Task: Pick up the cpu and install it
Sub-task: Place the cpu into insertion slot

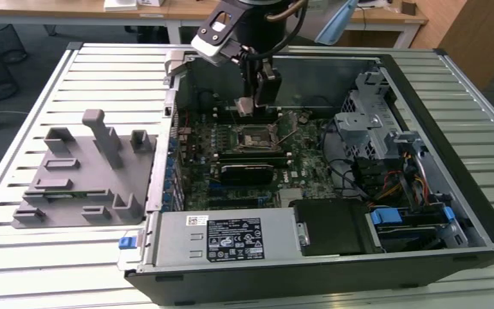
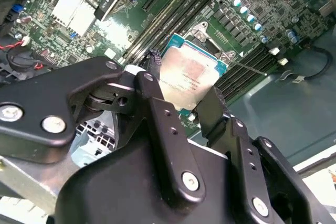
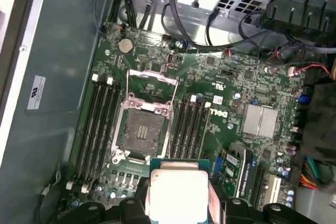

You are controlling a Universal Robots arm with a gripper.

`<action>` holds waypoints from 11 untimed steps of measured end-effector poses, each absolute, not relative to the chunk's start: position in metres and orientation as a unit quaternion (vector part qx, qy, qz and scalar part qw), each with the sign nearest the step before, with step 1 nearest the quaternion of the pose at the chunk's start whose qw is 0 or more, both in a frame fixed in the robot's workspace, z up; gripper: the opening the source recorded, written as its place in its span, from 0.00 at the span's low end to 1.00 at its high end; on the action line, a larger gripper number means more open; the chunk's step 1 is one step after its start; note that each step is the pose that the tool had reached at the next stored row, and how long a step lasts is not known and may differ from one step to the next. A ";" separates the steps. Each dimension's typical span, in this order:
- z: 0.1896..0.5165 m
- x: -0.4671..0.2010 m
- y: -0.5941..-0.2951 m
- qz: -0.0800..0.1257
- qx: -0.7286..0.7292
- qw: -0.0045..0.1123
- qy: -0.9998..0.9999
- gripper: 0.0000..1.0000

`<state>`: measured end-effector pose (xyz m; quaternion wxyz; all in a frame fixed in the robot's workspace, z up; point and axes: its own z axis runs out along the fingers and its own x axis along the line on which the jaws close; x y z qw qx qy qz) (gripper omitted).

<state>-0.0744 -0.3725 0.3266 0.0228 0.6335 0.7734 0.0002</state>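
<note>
My gripper (image 1: pixel 247 108) hangs inside the open computer case, shut on the cpu (image 1: pixel 245 107), a small flat square chip with a silver-grey top. In both wrist views the cpu (image 2: pixel 185 81) (image 3: pixel 177 192) sits between the black fingers (image 2: pixel 157 124), above the motherboard. The open cpu socket (image 1: pixel 255 137) lies on the board just below and a little nearer the case's front than the chip. In the first wrist view the socket (image 3: pixel 142 132) has its metal frame lifted and its inside bare.
The case (image 1: pixel 453 212) lies on its side on a slatted metal table (image 1: pixel 49 257). A grey plastic tray with upright blocks (image 1: pixel 84 174) stands at the exterior view's left. A black module (image 1: pixel 247 172) lies across the board below the socket. Drive cages and cables (image 1: pixel 375 141) crowd the right.
</note>
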 end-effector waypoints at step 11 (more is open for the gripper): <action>0.315 -0.073 -0.370 -0.001 0.673 0.023 0.740 0.53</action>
